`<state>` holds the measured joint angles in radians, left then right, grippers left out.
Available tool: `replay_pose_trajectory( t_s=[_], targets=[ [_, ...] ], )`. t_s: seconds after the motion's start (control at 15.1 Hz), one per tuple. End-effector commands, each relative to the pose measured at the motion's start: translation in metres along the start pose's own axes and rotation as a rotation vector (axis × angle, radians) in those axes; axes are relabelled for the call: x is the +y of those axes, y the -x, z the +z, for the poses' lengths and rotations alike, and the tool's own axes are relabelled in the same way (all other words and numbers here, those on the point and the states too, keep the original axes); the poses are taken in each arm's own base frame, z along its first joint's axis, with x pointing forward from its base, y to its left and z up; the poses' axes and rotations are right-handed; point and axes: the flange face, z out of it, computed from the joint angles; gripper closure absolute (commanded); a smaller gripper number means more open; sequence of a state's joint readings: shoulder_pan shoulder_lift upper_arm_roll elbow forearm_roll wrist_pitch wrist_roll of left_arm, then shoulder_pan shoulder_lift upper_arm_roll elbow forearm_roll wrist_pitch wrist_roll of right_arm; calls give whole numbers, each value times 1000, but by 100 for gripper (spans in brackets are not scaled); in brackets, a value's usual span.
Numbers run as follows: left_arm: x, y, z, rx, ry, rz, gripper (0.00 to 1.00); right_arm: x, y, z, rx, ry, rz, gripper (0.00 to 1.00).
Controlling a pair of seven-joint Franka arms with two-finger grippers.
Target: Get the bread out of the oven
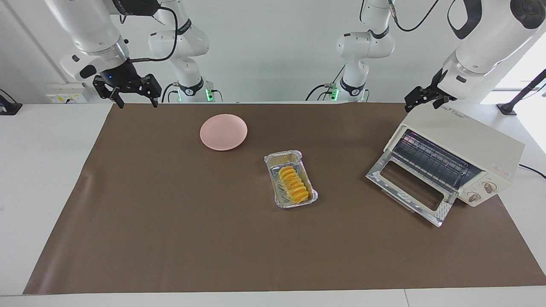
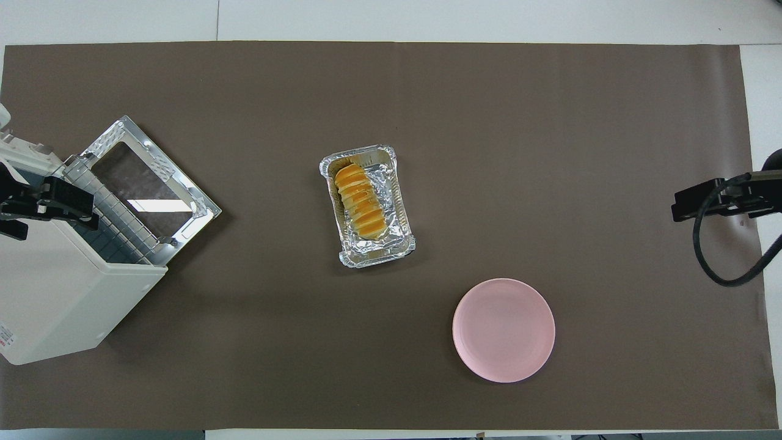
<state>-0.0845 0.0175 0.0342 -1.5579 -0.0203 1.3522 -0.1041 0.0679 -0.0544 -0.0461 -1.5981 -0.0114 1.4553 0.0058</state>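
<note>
The bread lies in a silver foil tray on the middle of the brown mat; it also shows in the overhead view. The cream-white oven stands at the left arm's end of the table, its glass door dropped open and the wire rack bare. My left gripper hangs just over the oven's top, holding nothing that shows. My right gripper is open and empty, up in the air over the mat's edge at the right arm's end.
A round pink plate sits on the mat nearer to the robots than the foil tray, toward the right arm's end. The open oven door juts out over the mat toward the tray.
</note>
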Motion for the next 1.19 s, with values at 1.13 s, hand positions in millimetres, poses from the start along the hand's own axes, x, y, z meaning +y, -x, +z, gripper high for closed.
replay_pose_trajectory(
  t_s=[1.13],
  targets=[
    [1,4,17,5,-11,25,0,7,9,10,-40,-4,-95,0]
  ],
)
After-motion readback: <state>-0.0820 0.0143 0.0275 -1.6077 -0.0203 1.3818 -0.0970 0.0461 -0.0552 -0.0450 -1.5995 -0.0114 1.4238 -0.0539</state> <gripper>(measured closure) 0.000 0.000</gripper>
